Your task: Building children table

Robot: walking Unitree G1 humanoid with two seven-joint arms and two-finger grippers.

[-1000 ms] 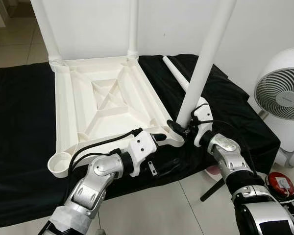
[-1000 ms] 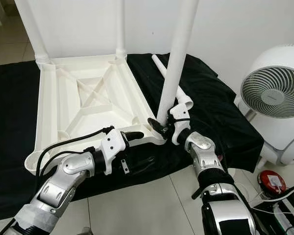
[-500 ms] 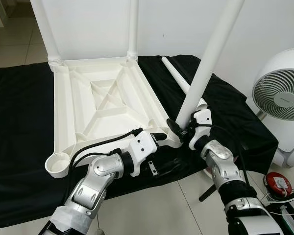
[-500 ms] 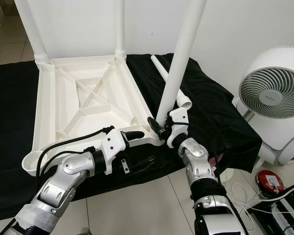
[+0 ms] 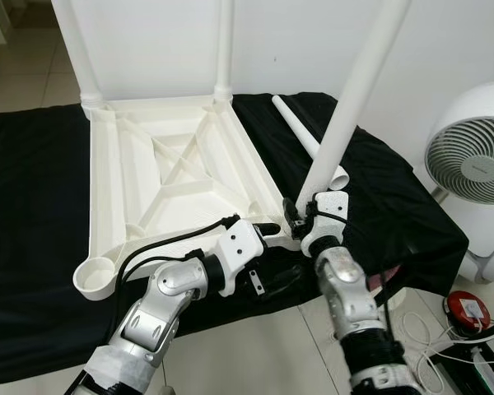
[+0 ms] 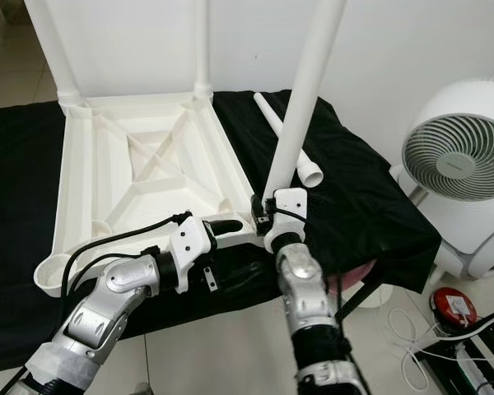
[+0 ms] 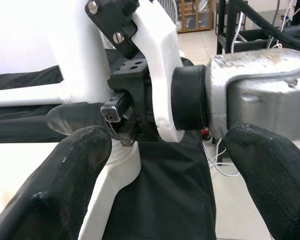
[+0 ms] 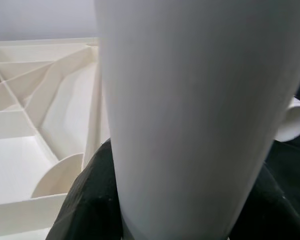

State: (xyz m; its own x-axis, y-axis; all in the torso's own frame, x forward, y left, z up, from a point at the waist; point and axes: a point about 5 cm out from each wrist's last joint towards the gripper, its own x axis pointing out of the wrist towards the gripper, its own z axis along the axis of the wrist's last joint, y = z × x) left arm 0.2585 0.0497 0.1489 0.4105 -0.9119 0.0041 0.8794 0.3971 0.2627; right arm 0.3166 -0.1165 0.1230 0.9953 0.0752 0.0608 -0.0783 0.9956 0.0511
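Observation:
The white tabletop (image 5: 181,164) lies upside down on a black cloth (image 5: 33,206). Two white legs (image 5: 80,49) (image 5: 223,41) stand in its far corners. My right gripper (image 5: 300,216) is shut on a third leg (image 5: 346,123), whose foot rests at the near right corner while it leans to the right; the wrist view has this leg (image 8: 190,100) between the black fingers (image 8: 85,200). My left gripper (image 5: 267,232) is open at that same corner, its fingers (image 7: 70,175) spread wide beside the table's edge. A loose leg (image 5: 300,132) lies on the cloth. The near left socket (image 5: 97,276) holds nothing.
A white fan (image 5: 477,156) stands on the floor at the right. A red round object (image 5: 465,309) and cables lie on the tiles below it. A white wall rises behind the table. The cloth's front edge hangs over the tile floor.
My right forearm has swung inward to the left, under its gripper, and the held leg leans a little more to the right. The left arm has stayed put.

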